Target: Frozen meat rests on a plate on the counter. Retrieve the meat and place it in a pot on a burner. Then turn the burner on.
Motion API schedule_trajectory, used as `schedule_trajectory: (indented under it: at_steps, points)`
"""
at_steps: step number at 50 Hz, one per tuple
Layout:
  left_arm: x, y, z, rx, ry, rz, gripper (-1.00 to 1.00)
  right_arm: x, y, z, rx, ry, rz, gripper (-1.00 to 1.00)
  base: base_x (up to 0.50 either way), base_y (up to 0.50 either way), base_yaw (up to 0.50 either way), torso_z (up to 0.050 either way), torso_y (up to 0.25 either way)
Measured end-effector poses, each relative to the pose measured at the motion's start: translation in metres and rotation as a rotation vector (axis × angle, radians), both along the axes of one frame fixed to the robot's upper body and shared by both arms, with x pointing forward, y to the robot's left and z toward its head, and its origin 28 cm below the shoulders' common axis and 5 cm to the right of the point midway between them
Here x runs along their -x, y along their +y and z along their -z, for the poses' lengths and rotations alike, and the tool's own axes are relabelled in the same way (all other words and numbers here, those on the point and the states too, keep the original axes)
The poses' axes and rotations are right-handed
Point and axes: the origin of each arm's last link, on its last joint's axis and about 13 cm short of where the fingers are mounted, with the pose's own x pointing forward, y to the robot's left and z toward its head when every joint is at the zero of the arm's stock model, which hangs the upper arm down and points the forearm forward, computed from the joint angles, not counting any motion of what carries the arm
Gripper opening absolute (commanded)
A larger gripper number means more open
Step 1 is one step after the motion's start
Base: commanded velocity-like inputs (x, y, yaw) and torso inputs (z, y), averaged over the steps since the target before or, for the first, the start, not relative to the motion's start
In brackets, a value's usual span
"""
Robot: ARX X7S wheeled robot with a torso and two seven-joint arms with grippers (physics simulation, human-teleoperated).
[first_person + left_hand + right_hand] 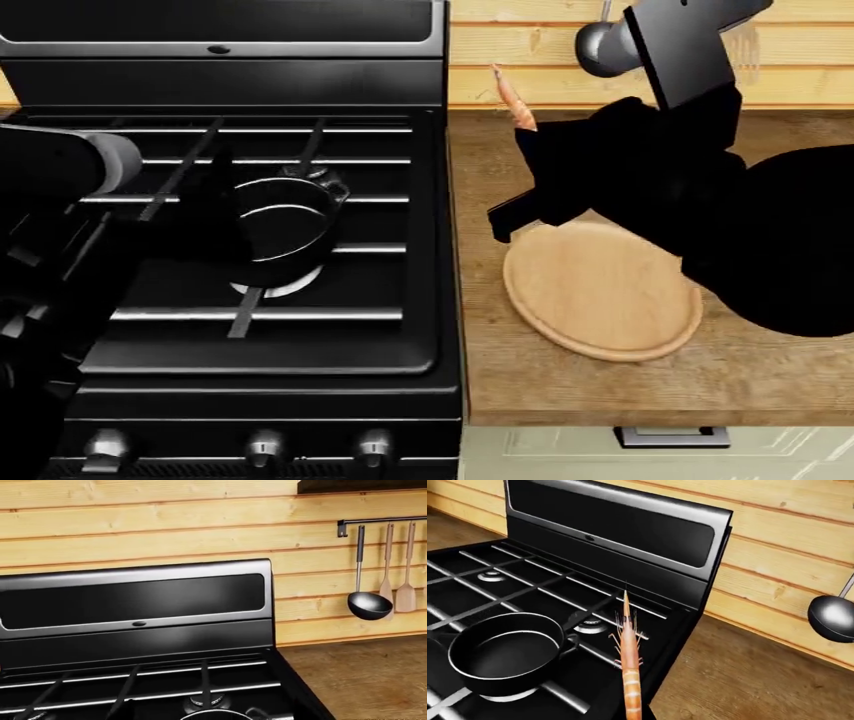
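The meat (514, 100), a thin orange-red shrimp, hangs in the air above the counter (587, 390) beside the stove's right edge, with my right gripper (534, 135) shut on its lower end. In the right wrist view the meat (630, 665) points toward the stove's back panel, to the right of the pot (507, 652). The black pot (280, 225) stands empty on a burner (274, 288) with a pale ring. The round wooden plate (601, 290) lies bare on the counter under my right arm. My left arm is a dark mass just left of the pot; its fingers are not discernible.
Knobs line the stove's front. A raised black back panel (133, 600) stands behind the grates. A steel ladle (369, 605) and wooden spatulas (405, 597) hang on the plank wall over the counter (373, 675). A second burner (590, 626) lies behind the pot.
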Motion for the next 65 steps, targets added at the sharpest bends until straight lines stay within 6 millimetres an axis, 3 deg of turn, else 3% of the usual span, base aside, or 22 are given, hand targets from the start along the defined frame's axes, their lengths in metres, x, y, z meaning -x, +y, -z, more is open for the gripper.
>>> schedule_trajectory:
  at_steps: [36,54,65]
  points:
    - [0.001,0.002,0.003,0.008,-0.001,0.001,1.00,0.005,0.002,-0.001,0.019,-0.011,-0.017,-1.00,0.00,0.50,0.00,0.000,0.000]
    - [-0.001,0.003,0.004,0.013,-0.001,0.008,1.00,0.000,0.001,0.001,0.064,0.055,0.010,-1.00,0.00,0.00,0.00,0.000,0.000]
    - [-0.001,0.003,0.001,0.032,-0.009,0.022,1.00,-0.015,0.001,-0.015,0.119,0.168,0.053,-1.00,0.00,0.00,0.00,0.000,0.000]
